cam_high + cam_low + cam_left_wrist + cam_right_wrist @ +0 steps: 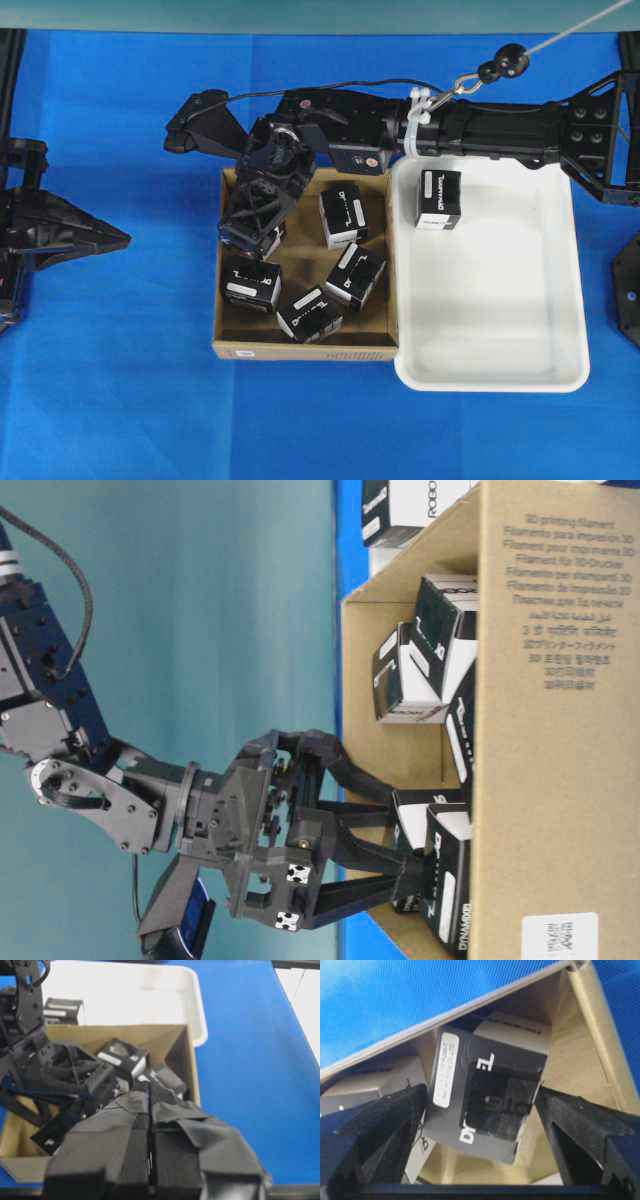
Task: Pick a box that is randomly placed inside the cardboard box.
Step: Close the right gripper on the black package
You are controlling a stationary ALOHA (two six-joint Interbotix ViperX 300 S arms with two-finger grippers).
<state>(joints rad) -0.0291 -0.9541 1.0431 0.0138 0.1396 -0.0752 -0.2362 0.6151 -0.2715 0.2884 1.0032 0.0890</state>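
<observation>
White rounded plastic tray on blue tabletop, touching brown carton's side, right of it in overhead view. One black carton with white lettering upright in tray's far-left corner; same tray in left wrist view. Teal wall behind table. Thin cord with small pulley at overhead's top right.

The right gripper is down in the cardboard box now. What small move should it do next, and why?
Probably close the right gripper on the box. In the right wrist view its fingers stand on either side of that black box, near a corner of the cardboard box, and seem not yet to press it. Lifting before closing would likely leave it behind.
</observation>
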